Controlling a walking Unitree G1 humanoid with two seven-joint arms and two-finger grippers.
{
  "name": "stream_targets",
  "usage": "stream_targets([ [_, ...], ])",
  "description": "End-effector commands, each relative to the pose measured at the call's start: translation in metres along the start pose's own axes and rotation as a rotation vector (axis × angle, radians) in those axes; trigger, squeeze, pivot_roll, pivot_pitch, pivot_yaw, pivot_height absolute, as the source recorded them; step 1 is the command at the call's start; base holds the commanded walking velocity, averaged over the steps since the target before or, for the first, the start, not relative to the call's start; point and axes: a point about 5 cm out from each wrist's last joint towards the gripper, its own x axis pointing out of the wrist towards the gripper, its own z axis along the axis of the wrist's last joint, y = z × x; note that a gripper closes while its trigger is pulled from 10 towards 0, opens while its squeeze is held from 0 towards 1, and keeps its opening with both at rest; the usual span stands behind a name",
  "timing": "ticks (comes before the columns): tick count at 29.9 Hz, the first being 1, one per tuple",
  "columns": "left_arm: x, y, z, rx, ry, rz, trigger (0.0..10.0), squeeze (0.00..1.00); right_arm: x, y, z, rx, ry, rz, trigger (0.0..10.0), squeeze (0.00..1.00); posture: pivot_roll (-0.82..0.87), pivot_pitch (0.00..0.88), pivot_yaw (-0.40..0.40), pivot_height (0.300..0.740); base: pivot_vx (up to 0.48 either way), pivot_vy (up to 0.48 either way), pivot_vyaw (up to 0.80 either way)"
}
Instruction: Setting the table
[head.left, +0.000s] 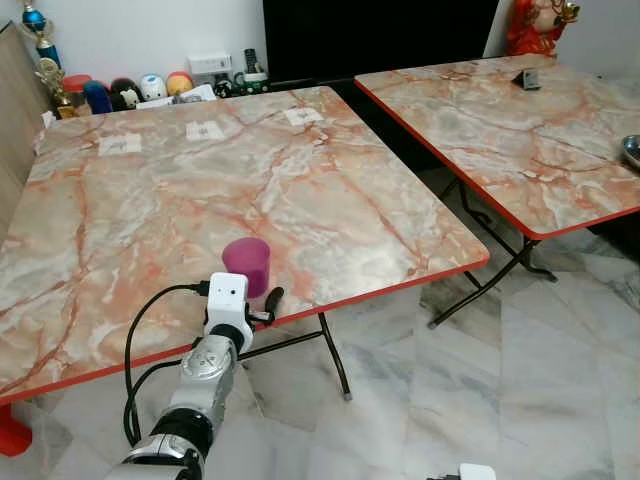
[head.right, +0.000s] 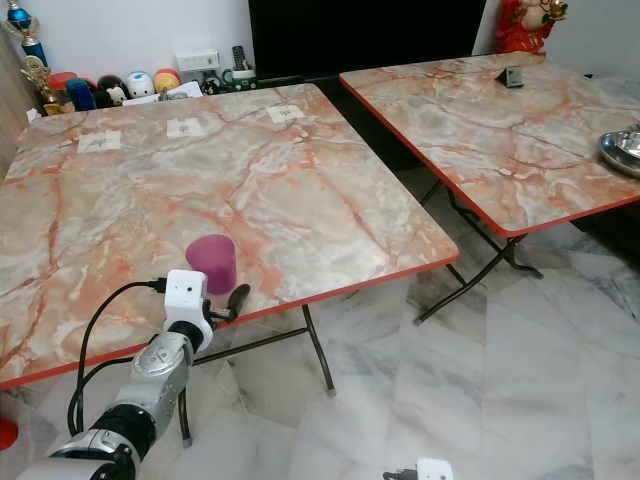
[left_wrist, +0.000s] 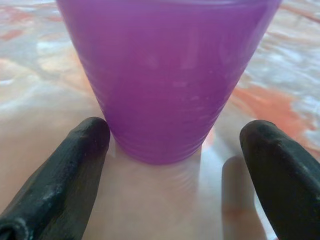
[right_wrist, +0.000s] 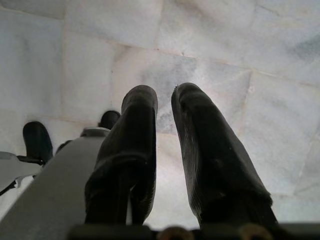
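Left wrist view: left gripper (left_wrist: 175, 165) spread wide around purple cup (left_wrist: 165, 75), touching neither side.

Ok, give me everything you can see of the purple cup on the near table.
The purple cup is a small, plain plastic-looking tumbler, slightly translucent, with faint rings around its narrow end. It stands upright, narrow base on the near marble-pattern table, close to that table's red front edge. The left gripper is level with it, one black finger on each side; the fingers are spread and not clamped, one close to its base, the other clearly apart. Nothing else is near it.
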Motion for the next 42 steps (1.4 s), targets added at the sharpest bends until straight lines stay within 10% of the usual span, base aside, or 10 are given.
stream_targets([
  [1, 0.003, -0.002, 0.003, -0.017, -0.009, 0.003, 10.0, 0.0, -0.001, -0.004, -0.004, 0.012, 0.003, -0.014, 10.0, 0.0, -0.05, 0.11, -0.028, 0.74, 0.0, 0.0, 0.0],
  [32, 0.011, -0.009, 0.016, -0.065, -0.06, 0.088, 10.0, 0.0, -0.009, -0.019, -0.024, -0.001, 0.02, -0.033, 10.0, 0.0, -0.1, 0.178, -0.04, 0.74, 0.0, 0.0, 0.0],
  [35, 0.011, -0.008, 0.017, -0.08, -0.069, 0.105, 8.6, 0.0, -0.009, -0.019, -0.024, -0.002, 0.02, -0.033, 10.0, 0.0, -0.1, 0.179, -0.041, 0.74, 0.0, 0.0, 0.0],
  [36, 0.012, -0.008, 0.018, -0.085, -0.073, 0.112, 3.5, 0.0, -0.009, -0.019, -0.024, -0.003, 0.021, -0.033, 10.0, 0.0, -0.1, 0.179, -0.041, 0.74, 0.0, 0.0, 0.0],
  [37, 0.012, -0.007, 0.019, -0.092, -0.078, 0.116, 0.7, 0.0, -0.009, -0.019, -0.024, -0.004, 0.021, -0.032, 10.0, 0.0, -0.1, 0.177, -0.041, 0.74, 0.0, 0.0, 0.0],
  [42, 0.012, -0.008, 0.02, -0.096, -0.092, 0.119, 0.0, 0.0, -0.009, -0.018, -0.025, -0.004, 0.026, -0.031, 10.0, 0.0, -0.1, 0.174, -0.039, 0.74, 0.0, 0.0, 0.0],
])
